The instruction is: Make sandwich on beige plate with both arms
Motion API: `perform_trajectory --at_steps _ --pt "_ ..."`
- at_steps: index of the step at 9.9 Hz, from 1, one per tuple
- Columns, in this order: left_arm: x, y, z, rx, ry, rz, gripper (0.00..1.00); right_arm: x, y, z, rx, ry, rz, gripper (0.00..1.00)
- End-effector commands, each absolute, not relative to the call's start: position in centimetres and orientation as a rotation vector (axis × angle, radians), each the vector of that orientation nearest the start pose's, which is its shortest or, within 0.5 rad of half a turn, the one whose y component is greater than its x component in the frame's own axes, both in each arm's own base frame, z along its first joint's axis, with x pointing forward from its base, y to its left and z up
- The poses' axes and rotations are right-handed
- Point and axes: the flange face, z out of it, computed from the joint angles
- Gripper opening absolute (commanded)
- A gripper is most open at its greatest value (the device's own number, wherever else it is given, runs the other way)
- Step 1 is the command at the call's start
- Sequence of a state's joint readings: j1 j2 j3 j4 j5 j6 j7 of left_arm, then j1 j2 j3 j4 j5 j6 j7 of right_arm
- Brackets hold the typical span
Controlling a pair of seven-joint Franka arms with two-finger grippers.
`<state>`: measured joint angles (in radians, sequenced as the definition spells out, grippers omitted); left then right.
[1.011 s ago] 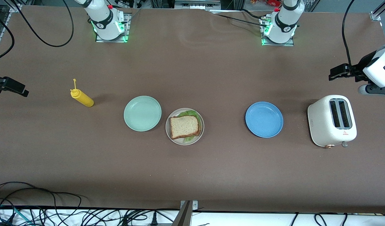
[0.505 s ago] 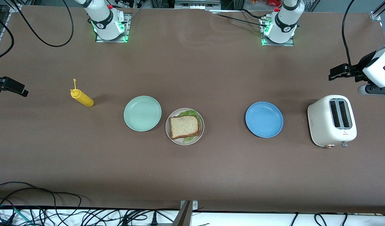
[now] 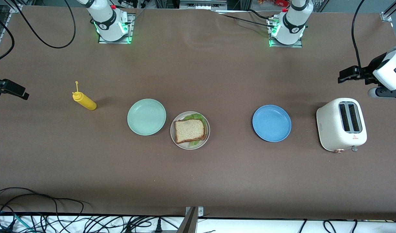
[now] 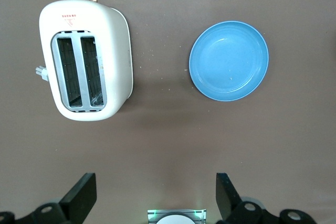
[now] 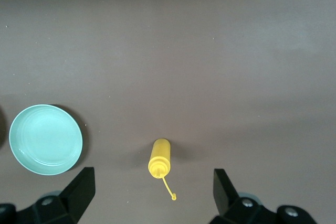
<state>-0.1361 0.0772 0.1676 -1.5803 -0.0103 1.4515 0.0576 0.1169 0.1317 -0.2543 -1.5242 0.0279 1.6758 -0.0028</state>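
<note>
Sandwich assembled on beige plate; nothing left. Left gripper and right gripper spread, empty, well apart from it.

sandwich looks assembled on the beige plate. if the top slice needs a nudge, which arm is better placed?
Neither clearly. The sandwich sits stacked on the beige plate, mid-table. The left pincer hangs open over the toaster end, the right pincer open over the mustard bottle end. Slight edge right, since the plate lies nearer that end.
</note>
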Motion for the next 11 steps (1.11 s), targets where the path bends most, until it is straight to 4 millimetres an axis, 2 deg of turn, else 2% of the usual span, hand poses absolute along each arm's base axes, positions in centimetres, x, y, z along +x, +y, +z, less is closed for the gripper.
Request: perform_trajectory --at_steps 1,11 --pt "56.3 1.1 57.1 -3.110 0.041 0.322 1.00 59.5 -7.2 59.0 -3.124 0.229 -0.036 1.00" --pt "56.8 -0.1 55.9 -3.131 0.061 0.362 1.00 59.5 -7.3 59.0 -3.124 0.232 -0.036 1.00"
